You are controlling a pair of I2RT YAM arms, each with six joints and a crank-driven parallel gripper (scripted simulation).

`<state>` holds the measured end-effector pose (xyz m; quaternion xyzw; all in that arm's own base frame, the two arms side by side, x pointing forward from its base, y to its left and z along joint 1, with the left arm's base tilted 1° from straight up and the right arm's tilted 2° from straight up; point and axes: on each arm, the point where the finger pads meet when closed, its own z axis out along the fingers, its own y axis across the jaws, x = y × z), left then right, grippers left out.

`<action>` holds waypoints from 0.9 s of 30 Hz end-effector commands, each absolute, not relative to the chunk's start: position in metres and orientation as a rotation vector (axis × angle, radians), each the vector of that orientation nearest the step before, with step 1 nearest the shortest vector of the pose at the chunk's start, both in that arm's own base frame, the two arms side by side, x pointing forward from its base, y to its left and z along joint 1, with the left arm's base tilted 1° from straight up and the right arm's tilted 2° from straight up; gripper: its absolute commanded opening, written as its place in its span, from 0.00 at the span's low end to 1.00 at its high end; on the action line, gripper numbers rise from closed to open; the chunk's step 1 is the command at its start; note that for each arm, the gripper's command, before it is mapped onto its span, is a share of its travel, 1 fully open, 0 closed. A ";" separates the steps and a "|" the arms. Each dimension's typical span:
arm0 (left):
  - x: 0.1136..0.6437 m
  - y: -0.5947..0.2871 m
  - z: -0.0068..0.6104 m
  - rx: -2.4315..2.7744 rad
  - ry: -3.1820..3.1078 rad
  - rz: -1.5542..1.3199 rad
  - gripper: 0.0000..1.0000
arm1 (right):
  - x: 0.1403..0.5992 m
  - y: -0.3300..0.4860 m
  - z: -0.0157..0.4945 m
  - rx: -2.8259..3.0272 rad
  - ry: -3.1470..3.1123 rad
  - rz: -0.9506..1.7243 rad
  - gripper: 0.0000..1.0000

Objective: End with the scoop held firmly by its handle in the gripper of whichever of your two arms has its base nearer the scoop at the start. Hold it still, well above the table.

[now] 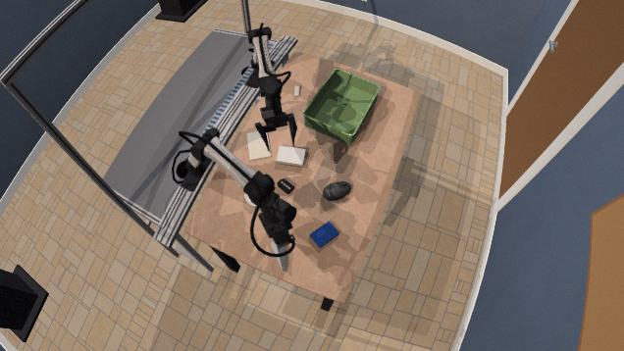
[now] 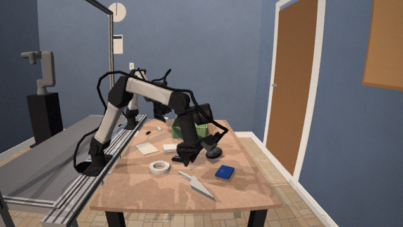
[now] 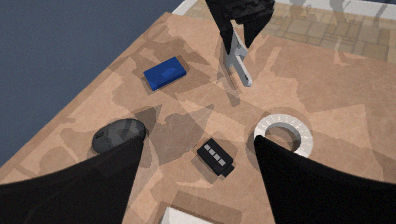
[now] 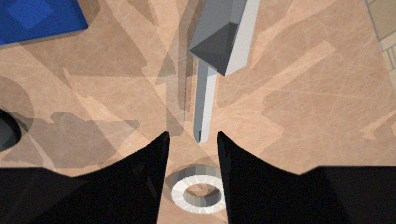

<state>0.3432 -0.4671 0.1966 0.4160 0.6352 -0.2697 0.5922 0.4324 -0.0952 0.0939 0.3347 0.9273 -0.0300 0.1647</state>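
ok quick rundown. R claw (image 1: 281, 240) (image 2: 180, 161) (image 3: 238, 49) (image 4: 194, 134) is abt half open w/ nothing in it, pointing down over the table (image 1: 353, 265) (image 2: 142, 196) (image 3: 325, 100) (image 4: 300, 110). The scoop (image 1: 281, 257) (image 2: 200, 186) (image 3: 242, 72) (image 4: 225, 40) is on the table, not gripped. In the R wrist cam its handle end is just off the fingertips, blade out toward 12 to 1 o'clock, white ring (image 1: 249, 199) (image 2: 159, 172) (image 3: 306, 142) (image 4: 179, 195) at 6, blue box (image 1: 324, 234) (image 2: 225, 172) (image 3: 165, 73) (image 4: 40, 17) at 10-11, mouse (image 1: 337, 190) (image 2: 213, 153) (image 3: 119, 136) (image 4: 6, 131) at 9. L claw (image 1: 281, 147) (image 3: 200, 140) is wide open & empty, tbh nowhere near the scoop. In its cam the scoop's up around 1 o'clock, black 4-slot gadget (image 1: 286, 185) (image 3: 215, 156) lower, approx 5. Green bin (image 1: 328, 128) (image 2: 177, 134) is at 1 o'clock on the table in the top view.
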 end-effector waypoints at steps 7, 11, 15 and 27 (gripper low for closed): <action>0.304 -0.510 0.198 0.762 1.353 -0.819 1.00 | 0.435 -0.107 0.083 1.068 2.663 -0.128 0.43; 0.297 -0.512 0.188 0.800 1.368 -0.816 1.00 | 0.435 -0.107 0.083 1.068 2.663 -0.128 0.43; 0.297 -0.512 0.193 0.796 1.361 -0.818 1.00 | 0.429 -0.106 0.074 1.084 2.681 -0.133 0.43; 0.297 -0.512 0.194 0.794 1.359 -0.819 1.00 | 0.431 -0.109 0.057 1.078 2.678 -0.121 0.43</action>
